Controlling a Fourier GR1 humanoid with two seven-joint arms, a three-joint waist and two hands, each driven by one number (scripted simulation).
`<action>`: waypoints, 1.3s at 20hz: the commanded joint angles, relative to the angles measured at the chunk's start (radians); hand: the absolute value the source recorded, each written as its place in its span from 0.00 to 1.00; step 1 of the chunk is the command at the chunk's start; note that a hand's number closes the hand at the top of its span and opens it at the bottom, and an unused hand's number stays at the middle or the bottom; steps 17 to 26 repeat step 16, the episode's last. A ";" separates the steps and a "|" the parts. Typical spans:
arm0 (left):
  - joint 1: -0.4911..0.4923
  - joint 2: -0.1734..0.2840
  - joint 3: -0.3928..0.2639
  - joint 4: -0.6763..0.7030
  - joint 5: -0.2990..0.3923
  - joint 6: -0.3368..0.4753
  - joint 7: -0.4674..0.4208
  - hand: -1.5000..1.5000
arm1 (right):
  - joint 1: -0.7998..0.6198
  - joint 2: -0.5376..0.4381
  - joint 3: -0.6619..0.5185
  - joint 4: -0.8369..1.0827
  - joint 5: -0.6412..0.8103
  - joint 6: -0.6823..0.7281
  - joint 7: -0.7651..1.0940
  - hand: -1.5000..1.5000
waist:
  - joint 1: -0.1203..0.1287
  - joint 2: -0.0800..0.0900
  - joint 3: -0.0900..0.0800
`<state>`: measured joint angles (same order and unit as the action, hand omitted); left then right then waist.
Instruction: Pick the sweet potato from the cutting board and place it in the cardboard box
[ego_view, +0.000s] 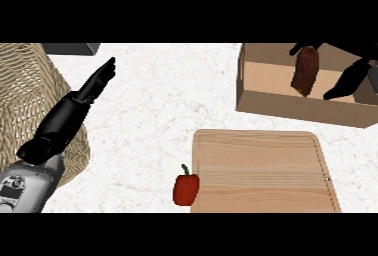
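Observation:
The sweet potato (305, 71), dark reddish brown, stands on end inside the cardboard box (295, 108) at the upper right. My right hand (347, 79) is over the box's right part; its fingertips (306, 47) show at the potato's top end, and its thumb is spread to the right, apart from the potato. The wooden cutting board (262, 170) lies bare at the lower middle. At the left, my left hand (92, 87) rests open with its fingers straight and pointing up, partly over a wicker basket.
A wicker basket (22, 75) fills the left edge. A red pepper (185, 189) lies on the counter against the board's left edge. A grey object (70, 48) shows at the top left.

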<state>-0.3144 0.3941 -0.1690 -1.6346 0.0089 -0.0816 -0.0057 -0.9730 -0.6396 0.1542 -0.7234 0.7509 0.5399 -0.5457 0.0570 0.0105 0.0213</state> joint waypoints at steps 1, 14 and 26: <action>0.048 -0.036 -0.019 0.041 -0.006 0.014 -0.003 0.50 | -0.059 0.008 -0.092 0.095 -0.103 0.043 -0.150 0.00 | -0.001 0.011 -0.019; 0.076 -0.026 -0.010 0.033 -0.006 -0.004 -0.022 0.50 | -0.160 0.009 -0.573 0.465 -0.595 0.162 0.181 0.00 | 0.013 0.023 -0.019; 0.032 -0.031 -0.001 0.044 -0.017 0.009 -0.002 0.50 | -0.188 -0.029 -0.587 0.483 -0.601 0.159 0.191 0.00 | 0.009 0.023 -0.019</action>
